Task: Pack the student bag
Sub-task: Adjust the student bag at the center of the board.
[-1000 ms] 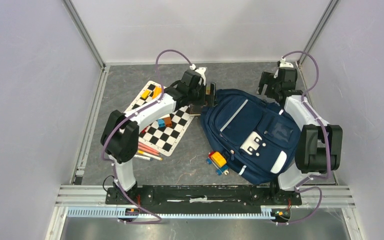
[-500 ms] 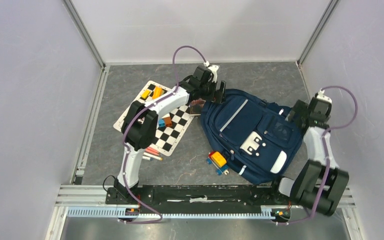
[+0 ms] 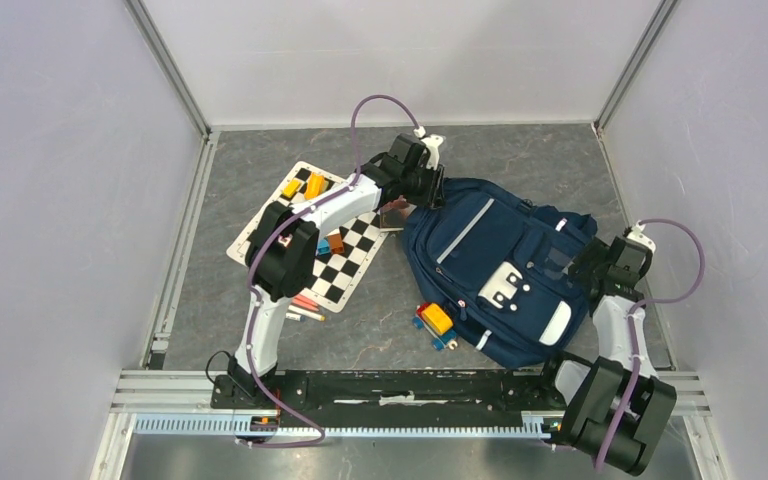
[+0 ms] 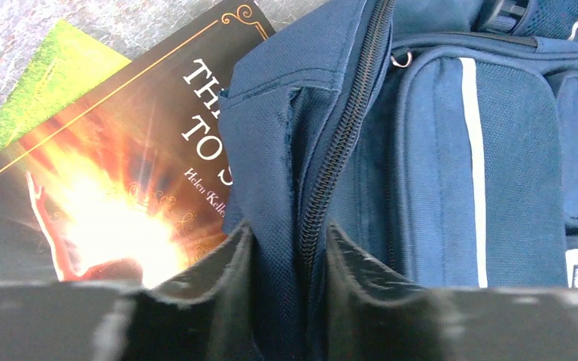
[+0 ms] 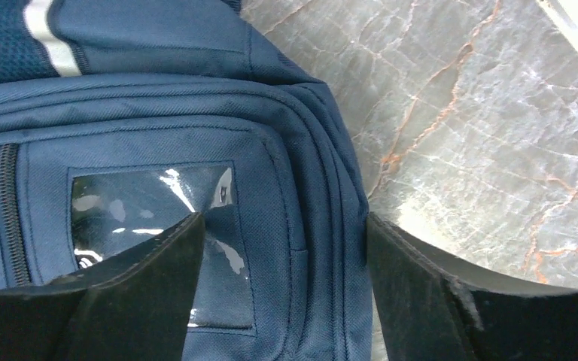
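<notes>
Right pincer (image 3: 590, 263) retreated; student bag (image 3: 480, 250) lies diagonally.

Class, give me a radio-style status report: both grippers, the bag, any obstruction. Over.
Left gripper shut on bag at zip. Right gripper open, astride bag edge. Book partly under bag.

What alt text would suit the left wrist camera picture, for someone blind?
The left gripper pinches a zip-edged fold of the navy student bag. A dark book with a fiery orange cover lies partly covered by the bag, on a grey marbled table.
</notes>
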Robot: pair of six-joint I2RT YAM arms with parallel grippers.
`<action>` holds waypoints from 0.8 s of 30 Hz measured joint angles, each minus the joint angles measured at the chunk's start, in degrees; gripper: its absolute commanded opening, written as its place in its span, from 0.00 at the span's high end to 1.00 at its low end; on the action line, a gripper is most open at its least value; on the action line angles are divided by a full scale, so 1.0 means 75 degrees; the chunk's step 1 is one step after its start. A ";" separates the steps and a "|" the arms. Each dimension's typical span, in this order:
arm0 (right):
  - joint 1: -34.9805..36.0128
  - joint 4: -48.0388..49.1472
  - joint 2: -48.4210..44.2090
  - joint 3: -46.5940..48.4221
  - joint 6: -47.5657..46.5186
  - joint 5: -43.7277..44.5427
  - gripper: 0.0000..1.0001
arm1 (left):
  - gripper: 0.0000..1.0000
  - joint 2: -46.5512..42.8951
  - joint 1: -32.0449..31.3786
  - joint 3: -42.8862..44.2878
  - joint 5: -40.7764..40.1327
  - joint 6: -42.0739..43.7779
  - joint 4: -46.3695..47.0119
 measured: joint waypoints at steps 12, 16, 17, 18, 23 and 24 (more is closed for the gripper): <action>-0.0108 -0.0096 -0.0137 0.0699 0.0274 -0.0458 1.00 | 0.98 -0.0560 -0.0102 0.0006 0.0015 -0.0131 -0.0015; -0.0099 0.0000 0.0507 0.1970 -0.0003 -0.0781 1.00 | 0.98 -0.1422 -0.0152 -0.0041 0.0023 -0.0396 0.0032; -0.0082 0.0061 0.0676 0.2299 -0.0087 -0.0851 1.00 | 0.98 -0.1705 -0.0181 -0.0122 0.0023 -0.0460 0.0099; -0.0035 0.0157 0.0921 0.2760 -0.0198 -0.0909 1.00 | 0.98 -0.1976 -0.0219 -0.0245 0.0015 -0.0510 0.0204; 0.0729 0.0635 0.2276 0.4858 -0.0973 -0.0688 1.00 | 0.98 -0.3541 -0.0659 -0.1244 -0.0166 -0.0848 0.0842; 0.1023 0.0697 0.2614 0.5351 -0.1244 -0.0495 1.00 | 0.98 -0.3780 -0.0787 -0.1460 -0.0245 -0.0933 0.1020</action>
